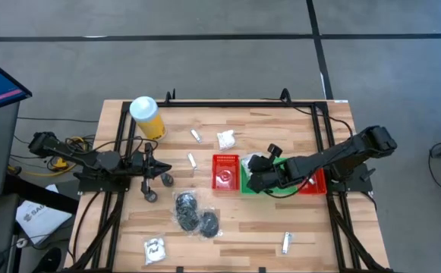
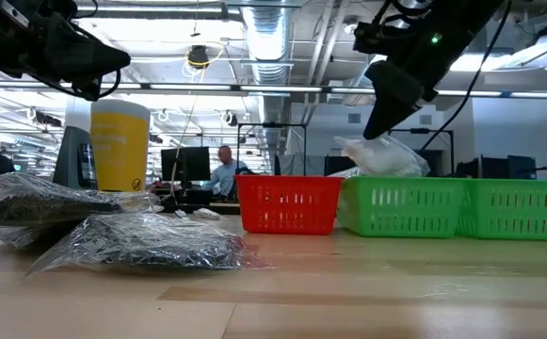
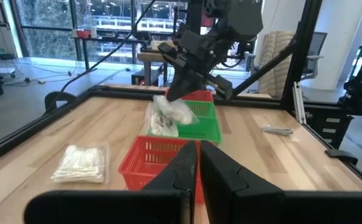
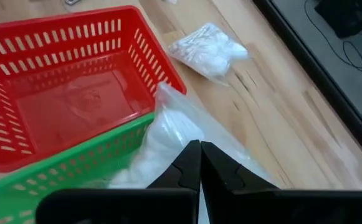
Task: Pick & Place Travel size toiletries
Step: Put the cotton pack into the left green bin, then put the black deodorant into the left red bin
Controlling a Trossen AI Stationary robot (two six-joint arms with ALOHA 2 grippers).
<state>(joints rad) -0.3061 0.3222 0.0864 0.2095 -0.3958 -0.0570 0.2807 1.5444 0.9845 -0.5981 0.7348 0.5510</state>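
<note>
1. landmark: the red tray [image 1: 225, 171] stands mid-surface, with a green tray [image 1: 259, 176] touching its side toward the right arm; a second red tray [image 1: 314, 180] lies just past the green one.
2. right gripper [image 1: 255, 179] hangs over the green tray; its jaws are pinched on a clear bag of white pieces [image 4: 162, 140], whose lower end droops over the green tray's rim beside the red tray.
3. low view: that bag [image 2: 378, 157] hangs at the top edge of the green tray [image 2: 407, 207], under the dark right gripper [image 2: 375, 122].
4. left gripper [image 1: 163, 168] waits well away from the red tray on the left arm's side, above the surface [image 1: 250, 227]; jaws closed, nothing between them.
5. a white crinkly sachet [image 1: 225, 139] lies on the surface just beyond the red tray's far end; two small white tubes [image 1: 195, 136] sit near it, toward the yellow cylinder [image 1: 147, 117].
6. clear bags of black round pieces [image 1: 194, 213] lie on the near side of the red tray, toward the left arm.
7. another white sachet [image 1: 154, 249] and a silver tube [image 1: 286, 242] lie near the surface's front edge, well apart from the red tray.
</note>
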